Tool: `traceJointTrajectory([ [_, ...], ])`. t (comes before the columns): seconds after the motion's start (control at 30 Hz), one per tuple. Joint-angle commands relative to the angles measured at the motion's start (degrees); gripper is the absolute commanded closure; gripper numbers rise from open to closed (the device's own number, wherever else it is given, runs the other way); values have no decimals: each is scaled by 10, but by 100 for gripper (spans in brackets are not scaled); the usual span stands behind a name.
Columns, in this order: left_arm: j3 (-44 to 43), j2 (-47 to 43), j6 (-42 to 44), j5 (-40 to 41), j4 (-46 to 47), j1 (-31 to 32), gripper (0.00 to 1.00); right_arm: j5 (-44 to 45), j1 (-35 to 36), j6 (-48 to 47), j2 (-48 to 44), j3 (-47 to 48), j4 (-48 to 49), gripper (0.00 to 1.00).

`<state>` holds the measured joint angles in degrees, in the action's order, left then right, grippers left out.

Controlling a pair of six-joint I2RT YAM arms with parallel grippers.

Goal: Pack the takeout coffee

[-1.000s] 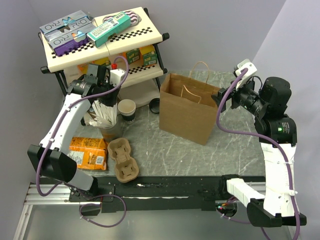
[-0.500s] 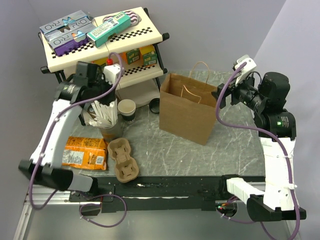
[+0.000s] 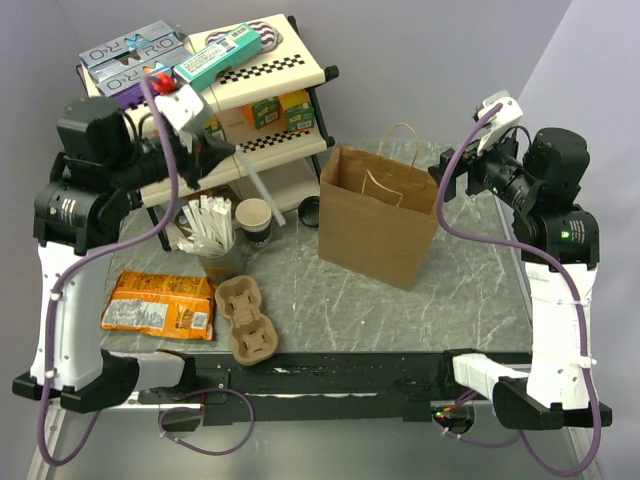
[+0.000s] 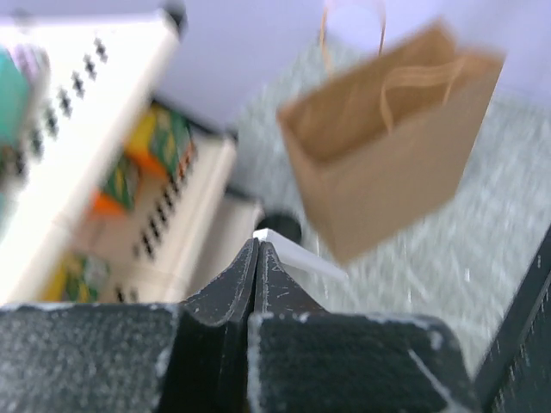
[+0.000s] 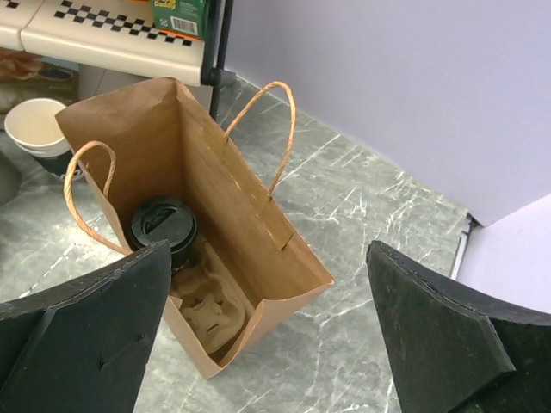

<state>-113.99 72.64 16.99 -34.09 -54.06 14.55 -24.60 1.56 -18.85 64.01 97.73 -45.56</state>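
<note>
- We see the takeout coffee (image 5: 164,225), round black lid on top, standing in a pulp carrier (image 5: 202,310) inside the brown paper bag (image 5: 215,189).
- Our right gripper (image 5: 269,254) hangs near it, jaws wide.
- Our left gripper (image 4: 256,249) pinches a white stick (image 4: 301,256).

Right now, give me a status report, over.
Left gripper shut on white stick. Right gripper open over paper bag. Lidded coffee cup in bag with pulp carrier. Bag mouth unobstructed.

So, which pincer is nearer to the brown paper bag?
Right. The right pincer hangs open at the upper right edge of the bag; the left pincer is over by the shelf, shut on a white stick.
</note>
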Motion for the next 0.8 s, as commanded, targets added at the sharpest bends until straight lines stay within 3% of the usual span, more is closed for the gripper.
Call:
traceJointTrajectory([
  [0.0,-55,38,-65,-74,110,-1,99,28,-2,14,-7,17,6,0],
  [0.3,-61,81,-207,-105,315,20,99,61,-3,24,-43,-42,36,0],
  [0.63,-48,143,-187,-35,310,124,99,82,-2,36,-49,-64,44,0],
  [0.77,-58,183,-188,-15,300,137,99,83,-3,35,-49,-56,40,0],
])
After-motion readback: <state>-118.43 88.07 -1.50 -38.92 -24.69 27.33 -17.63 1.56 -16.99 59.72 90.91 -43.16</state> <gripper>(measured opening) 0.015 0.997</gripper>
